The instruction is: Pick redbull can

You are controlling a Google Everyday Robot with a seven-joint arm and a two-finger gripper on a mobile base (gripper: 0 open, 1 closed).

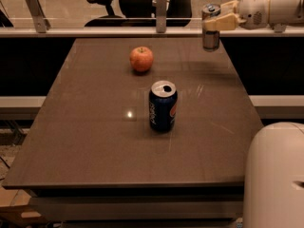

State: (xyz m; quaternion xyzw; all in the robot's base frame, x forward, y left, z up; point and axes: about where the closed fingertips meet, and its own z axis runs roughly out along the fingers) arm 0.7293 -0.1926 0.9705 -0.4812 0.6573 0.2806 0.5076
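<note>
A round red apple [141,59] and a wider dark blue Pepsi can [163,106] stand mid-table, well apart from the cream two-finger gripper [213,22], which clamps the slim silver redbull can [210,38] above the far right corner of the brown table [85,141]. A black office chair [102,2] sits behind.

A brown table [85,146] fills the middle of the scene. A red-orange apple [141,59] sits towards its far side, slightly left of centre. A dark blue Pepsi can [163,106] stands upright nearer, just right of centre, its top opened, well apart from the apple. Beyond the far edge runs a pale rail [95,32] with two upright brackets [36,8], and a black office chair [106,4] stands behind it. The gripper [212,23] is above the table's far right corner.
</note>
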